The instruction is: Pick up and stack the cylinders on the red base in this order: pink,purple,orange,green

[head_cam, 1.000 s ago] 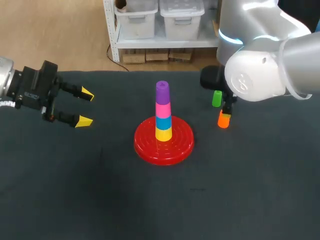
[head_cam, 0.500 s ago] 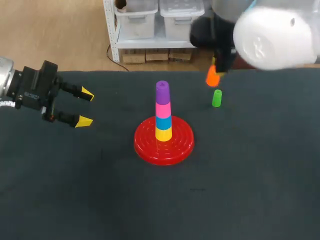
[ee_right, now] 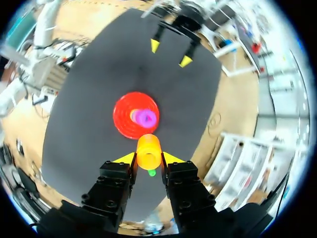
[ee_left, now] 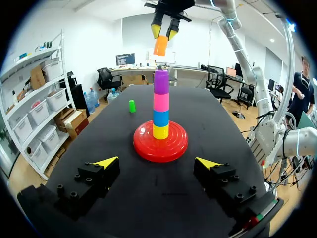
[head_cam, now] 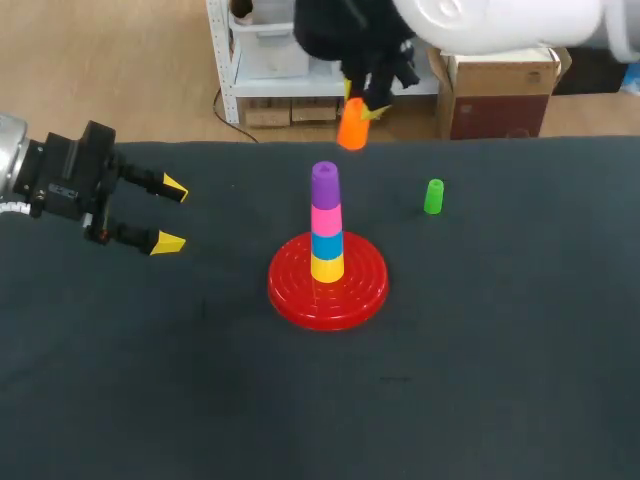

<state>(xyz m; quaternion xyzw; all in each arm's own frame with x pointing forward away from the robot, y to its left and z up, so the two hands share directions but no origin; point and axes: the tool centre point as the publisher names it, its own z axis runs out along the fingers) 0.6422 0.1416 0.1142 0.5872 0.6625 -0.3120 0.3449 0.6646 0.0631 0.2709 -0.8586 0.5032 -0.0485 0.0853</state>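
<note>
right gripper (ee_right: 148,159): clamped on orange cylinder (head_cam: 352,131), which is held upright in the air | purple cylinder (head_cam: 324,183), topping the stack on red base (head_cam: 290,290), is seen below, slightly ahead of the fingers | left gripper (head_cam: 168,214): spread wide, nothing held

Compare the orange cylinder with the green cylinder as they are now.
The orange cylinder is off the table, gripped by the right pincer; the green cylinder stands on the table, untouched. The orange cylinder hangs near the top of the purple cylinder; the green cylinder sits apart from the red base. Neither is stacked yet.
</note>
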